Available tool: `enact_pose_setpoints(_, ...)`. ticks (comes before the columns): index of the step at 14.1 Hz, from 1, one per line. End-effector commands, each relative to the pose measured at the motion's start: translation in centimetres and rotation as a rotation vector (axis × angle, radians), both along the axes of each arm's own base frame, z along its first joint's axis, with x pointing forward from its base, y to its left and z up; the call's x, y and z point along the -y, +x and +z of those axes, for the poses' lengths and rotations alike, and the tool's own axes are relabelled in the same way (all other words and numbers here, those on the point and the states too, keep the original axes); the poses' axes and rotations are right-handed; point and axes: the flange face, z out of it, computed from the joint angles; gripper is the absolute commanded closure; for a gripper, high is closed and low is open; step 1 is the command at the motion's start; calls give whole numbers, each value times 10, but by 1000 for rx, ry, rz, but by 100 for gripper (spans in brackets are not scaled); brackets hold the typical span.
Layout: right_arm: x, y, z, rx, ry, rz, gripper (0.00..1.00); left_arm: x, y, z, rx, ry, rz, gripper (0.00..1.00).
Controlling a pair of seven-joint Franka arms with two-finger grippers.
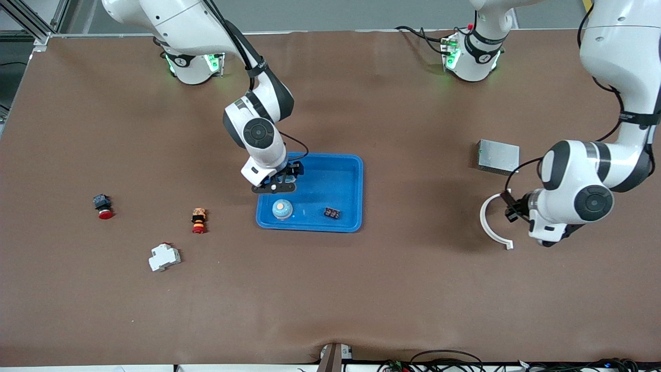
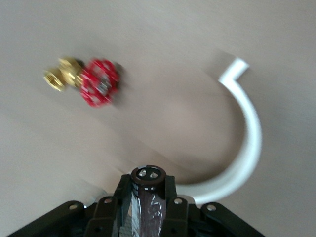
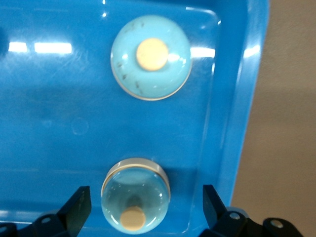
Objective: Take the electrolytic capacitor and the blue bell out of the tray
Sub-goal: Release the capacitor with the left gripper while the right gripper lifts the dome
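A blue tray (image 1: 356, 191) lies mid-table. One pale blue bell (image 1: 282, 208) with a tan button rests in the tray's corner nearest the front camera, seen too as the bell (image 3: 150, 57). A second bell (image 3: 136, 195) sits between the spread fingers of my right gripper (image 3: 143, 207), apart from both pads. That right gripper (image 1: 279, 182) hangs low over the tray. Toward the left arm's end, my left gripper (image 1: 508, 205) is shut on a dark cylindrical capacitor (image 2: 148, 197), held above the table.
A white curved clip (image 1: 490, 222) and a red-handled brass valve (image 2: 94, 81) lie under the left gripper. Farther from the front camera stands a grey box (image 1: 498, 156). A small dark part (image 1: 332, 212) sits in the tray. Two red buttons (image 1: 103, 206) (image 1: 199, 219) and a white breaker (image 1: 164, 257) lie toward the right arm's end.
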Motion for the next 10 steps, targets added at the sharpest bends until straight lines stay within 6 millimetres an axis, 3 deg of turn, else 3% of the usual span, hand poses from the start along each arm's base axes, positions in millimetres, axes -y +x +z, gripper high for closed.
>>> enact_pose_setpoints(1, -7, -6, -10, -8, -9, 3, 0, -8, -10, -12, 19, 1, -59, 100)
enact_pose_setpoints(6, -10, -8, -22, -19, -17, 9, 0, -9, -23, -39, 38, -16, -88, 100)
enact_pose_setpoints(10, -10, -8, -27, -20, -18, 9, 0, -26, -31, -55, 39, 17, -123, 100)
